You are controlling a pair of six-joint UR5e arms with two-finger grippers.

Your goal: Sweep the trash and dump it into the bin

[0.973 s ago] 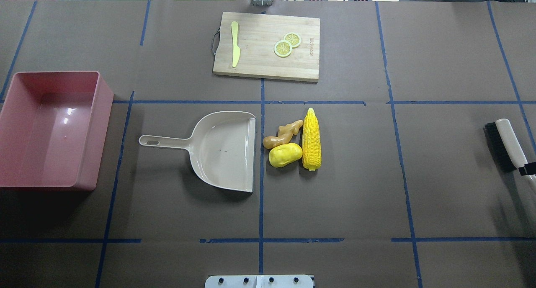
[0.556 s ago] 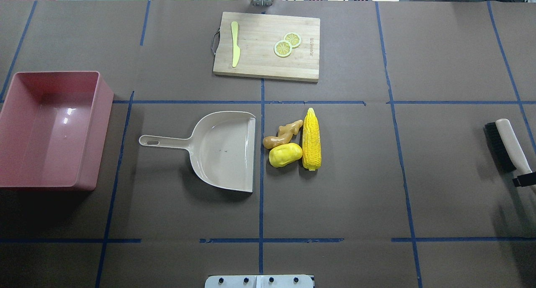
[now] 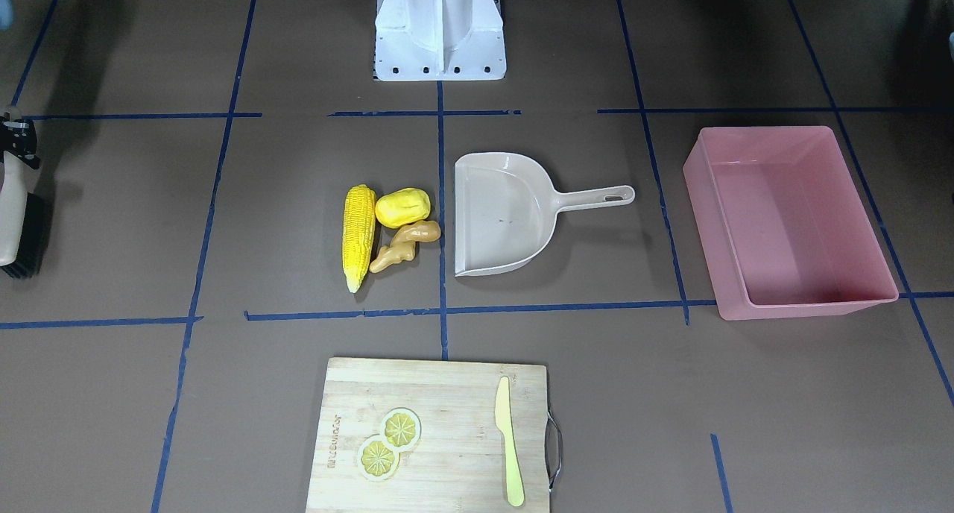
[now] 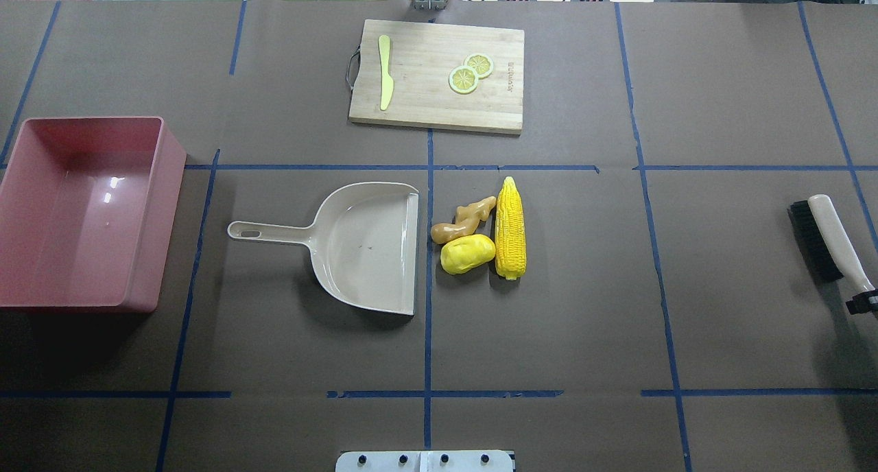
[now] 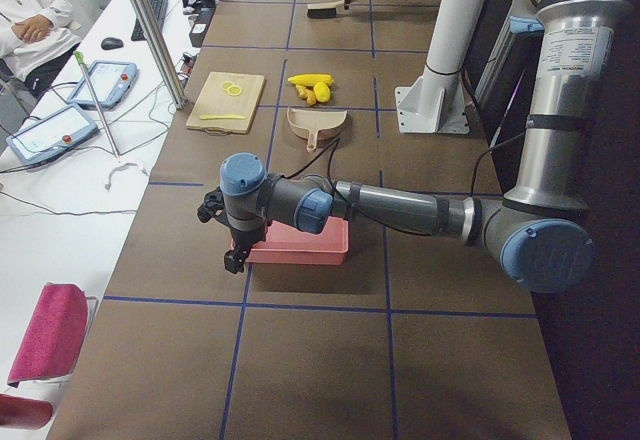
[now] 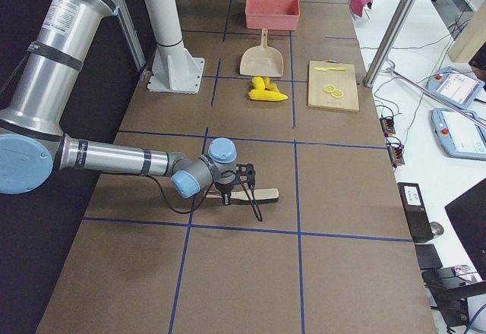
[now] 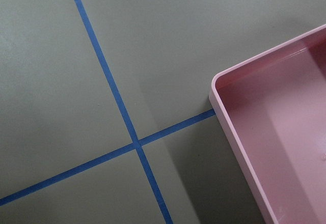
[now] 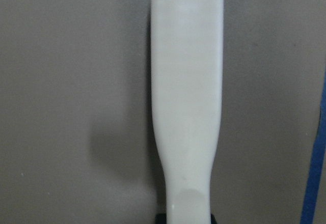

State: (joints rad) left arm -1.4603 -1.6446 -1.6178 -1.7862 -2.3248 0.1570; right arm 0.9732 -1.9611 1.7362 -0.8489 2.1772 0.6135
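A wooden cutting board (image 4: 425,108) lies at the far side of the bench (image 4: 583,307), carrying a pale yellow-green knife (image 4: 386,74) and two overlapping lemon slices (image 4: 464,79), well apart from the trash. Blue tape lines (image 4: 429,321) cross the brown covering. The trash sits mid-bench in a tight cluster: the corn cob (image 4: 509,228) lies lengthwise on the side towards the brush (image 4: 838,242), while the potato-like lump (image 4: 467,254) and the ginger root (image 4: 463,219) sit between it and the dustpan (image 4: 370,245). The beige dustpan's open lip faces them from just beside, its handle pointing at the bin (image 4: 75,239); its pan holds none of the trash. The pink bin stands at the robot's left end of the bench, well apart from the trash, its inside showing only bare floor. The right arm (image 6: 114,159) reaches low at the opposite end, its jaws closed around the brush's white handle, bristles pointing away from the robot. The left arm (image 5: 400,205) hangs just beyond the bin's outer end; whether its jaws are open I cannot tell
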